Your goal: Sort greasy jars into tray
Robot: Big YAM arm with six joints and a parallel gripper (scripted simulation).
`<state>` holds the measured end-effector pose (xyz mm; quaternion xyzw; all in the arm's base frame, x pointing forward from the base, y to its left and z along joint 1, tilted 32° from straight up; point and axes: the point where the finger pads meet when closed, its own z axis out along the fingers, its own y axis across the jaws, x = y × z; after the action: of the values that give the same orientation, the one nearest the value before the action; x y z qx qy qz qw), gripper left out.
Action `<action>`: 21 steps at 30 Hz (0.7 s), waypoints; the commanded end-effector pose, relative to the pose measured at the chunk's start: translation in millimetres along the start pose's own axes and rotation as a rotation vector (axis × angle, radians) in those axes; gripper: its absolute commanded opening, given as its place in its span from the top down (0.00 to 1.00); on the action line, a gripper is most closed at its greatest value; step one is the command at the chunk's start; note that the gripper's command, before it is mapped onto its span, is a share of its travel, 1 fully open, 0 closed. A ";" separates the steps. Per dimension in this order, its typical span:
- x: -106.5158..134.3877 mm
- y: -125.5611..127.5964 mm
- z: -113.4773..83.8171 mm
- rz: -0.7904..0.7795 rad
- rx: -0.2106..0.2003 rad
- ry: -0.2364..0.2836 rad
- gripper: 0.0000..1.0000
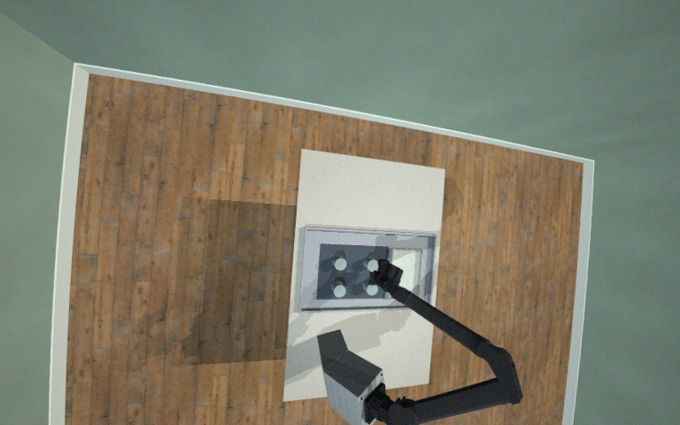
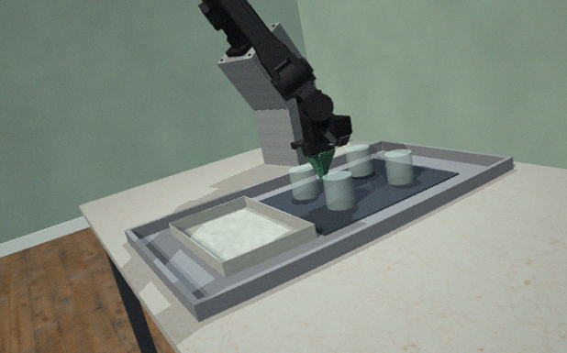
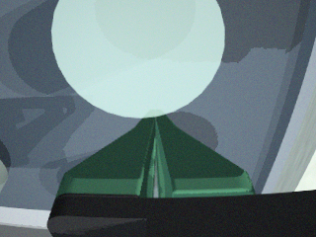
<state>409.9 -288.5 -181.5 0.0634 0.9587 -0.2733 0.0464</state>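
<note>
In the exterior view's centre, the gripper point(image 1: 379, 273) point(image 2: 322, 177) point(image 3: 155, 119) is held pressed together beside the nearest jar point(image 1: 371, 265) point(image 2: 339, 190) point(image 3: 138, 54) on the mat point(image 1: 354, 275) point(image 2: 323, 222) point(image 3: 227, 114), presumably so its slipperiness can be tested by pushing.

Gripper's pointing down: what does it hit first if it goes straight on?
Likely the dark drying mat, between jars; the near jar might get clipped, depth unclear.
</note>
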 end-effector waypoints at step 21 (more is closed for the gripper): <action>-4.9 -0.7 1.6 -0.004 -0.003 0.005 1.00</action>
<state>409.9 -288.5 -181.7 0.0627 0.9592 -0.2723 0.0438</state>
